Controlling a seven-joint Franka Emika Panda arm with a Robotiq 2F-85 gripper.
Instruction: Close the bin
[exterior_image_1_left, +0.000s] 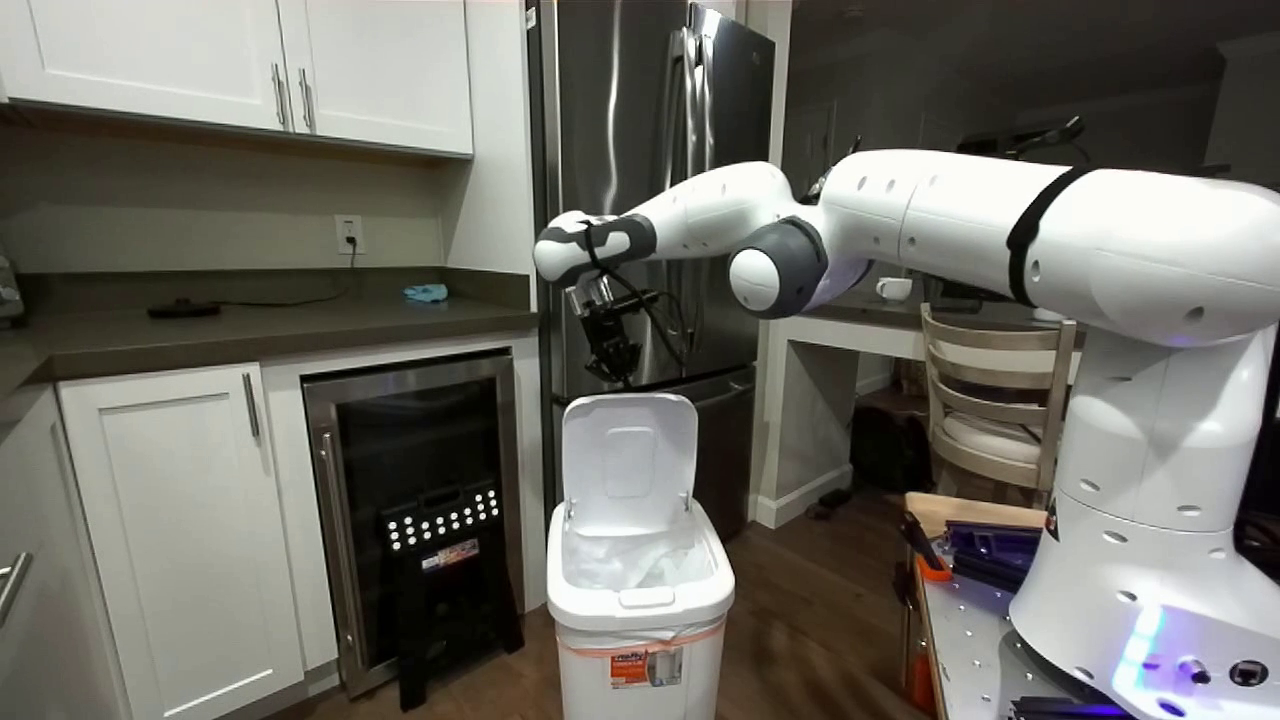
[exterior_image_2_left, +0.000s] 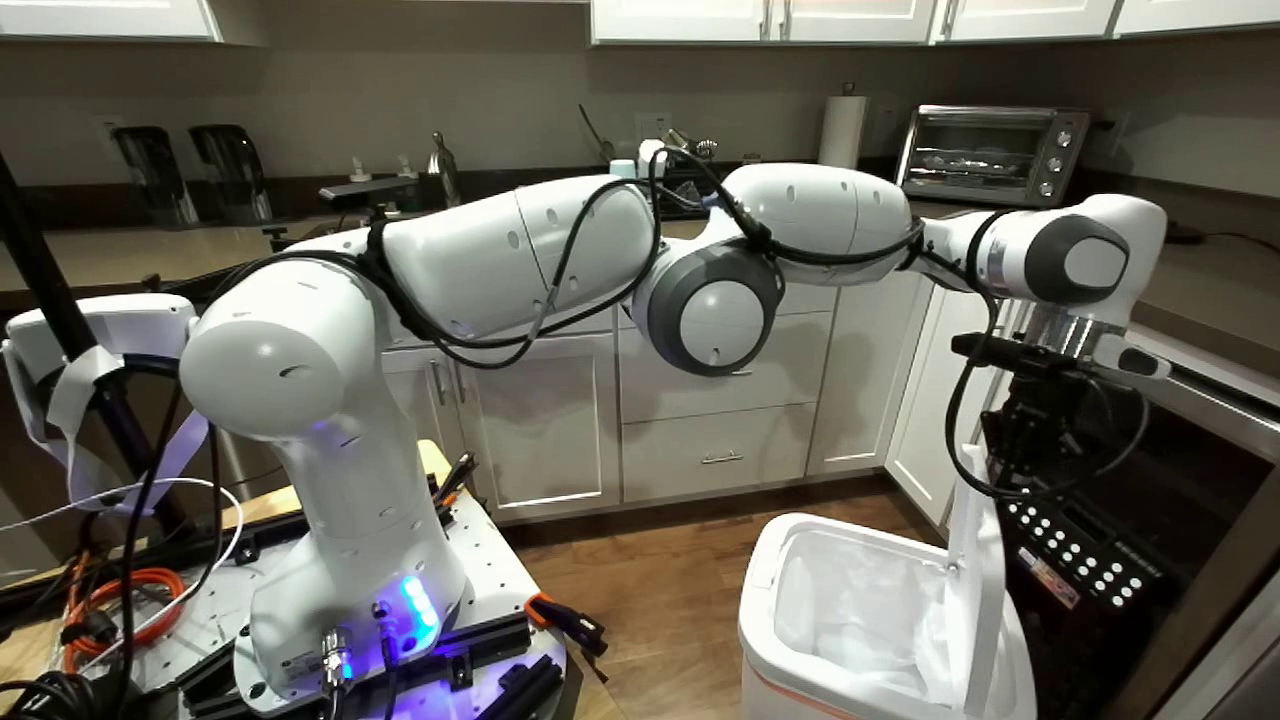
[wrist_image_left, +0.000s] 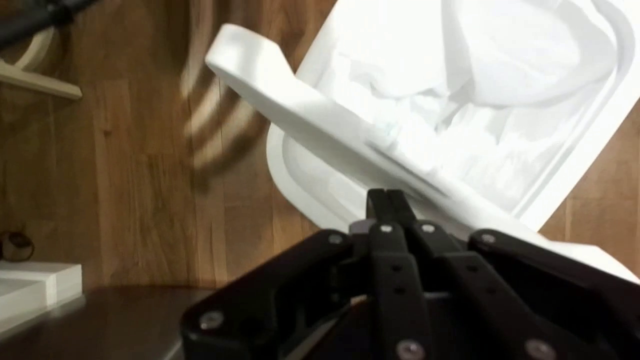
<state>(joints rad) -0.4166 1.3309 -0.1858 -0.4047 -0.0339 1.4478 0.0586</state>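
Observation:
The white bin (exterior_image_1_left: 590, 680) stands on the floor with its lid (exterior_image_1_left: 630, 450) raised upright. A bag lines the inside. The bin body (exterior_image_2_left: 800, 690) and lid (exterior_image_2_left: 985, 590) also show in an exterior view. My gripper (exterior_image_1_left: 625, 375) is at the lid's top edge, on the far side of the lid from the opening; it also shows in an exterior view (exterior_image_2_left: 1005, 475). In the wrist view, the gripper's fingertips (wrist_image_left: 389, 194) are together with nothing between them. They lie beside the lid's back face (wrist_image_left: 310, 112). I cannot tell whether they touch it.
A black folding stool (exterior_image_1_left: 450, 580) leans by the cooler (exterior_image_1_left: 420, 430) beside the bin. The steel fridge (exterior_image_1_left: 620, 200) is behind the gripper. A counter (exterior_image_1_left: 300, 325) runs along the wall. A chair (exterior_image_1_left: 1000, 400) stands behind the arm. A loose cable (exterior_image_2_left: 950, 420) loops round the wrist.

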